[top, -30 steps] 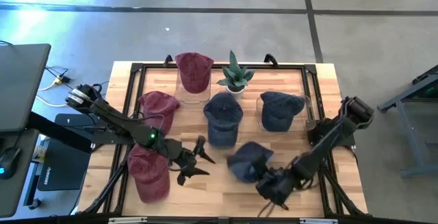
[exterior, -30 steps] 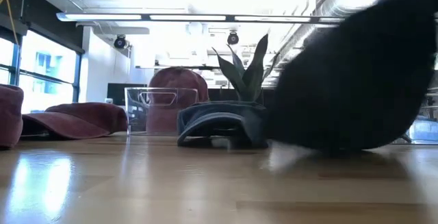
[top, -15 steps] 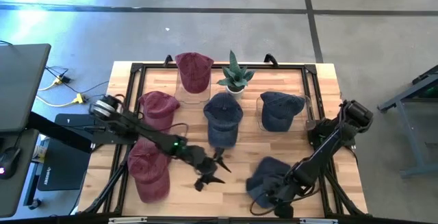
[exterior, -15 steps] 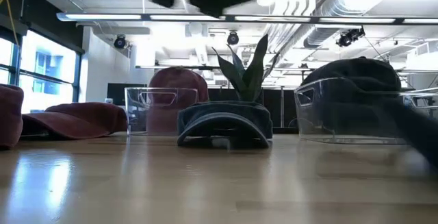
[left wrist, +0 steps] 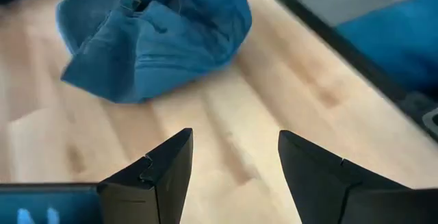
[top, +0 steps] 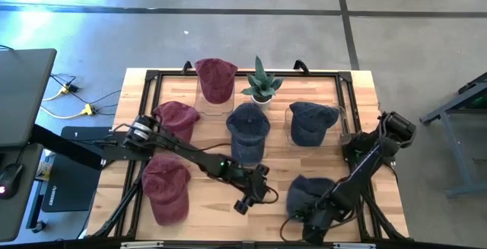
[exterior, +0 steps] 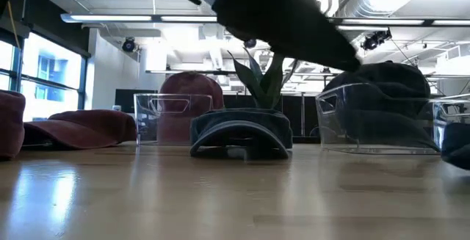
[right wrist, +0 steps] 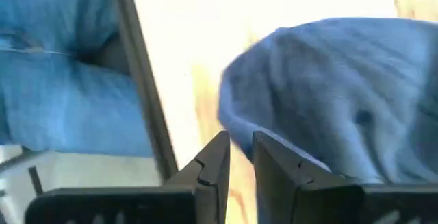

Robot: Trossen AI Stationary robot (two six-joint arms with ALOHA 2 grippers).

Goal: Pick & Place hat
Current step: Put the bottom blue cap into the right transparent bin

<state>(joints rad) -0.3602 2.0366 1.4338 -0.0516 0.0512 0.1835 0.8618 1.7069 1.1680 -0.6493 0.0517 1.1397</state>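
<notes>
The navy hat (top: 304,194) lies near the table's near right corner, crown up; it also fills the far part of the left wrist view (left wrist: 157,39) and the right wrist view (right wrist: 328,94). My right gripper (top: 316,217) sits at the hat's near side, slightly open. My left gripper (top: 255,192) hovers open just left of the hat, its fingers pointing at it (left wrist: 233,148). In the low view the left arm (exterior: 279,12) crosses overhead, and the hat shows only as a dark sliver (exterior: 457,152). My right gripper hovers over the navy hat's edge (right wrist: 233,131) with nothing between its two nearly closed fingers. They come at it nearly from above. The hat rests on the table, spread out beyond the fingertips.
Other hats: maroon ones in a clear bin (top: 215,80), at far left (top: 176,118) and near left (top: 166,189); navy ones at centre (top: 247,131) and in a clear bin (top: 310,123). A potted plant (top: 262,83) stands at the far middle. Bare wood lies between the grippers.
My right gripper carried the navy hat from the near middle of the table toward the near right corner and lowered it from the air onto the wood. My left gripper swept right along the near part of the table toward the hat, staying open.
</notes>
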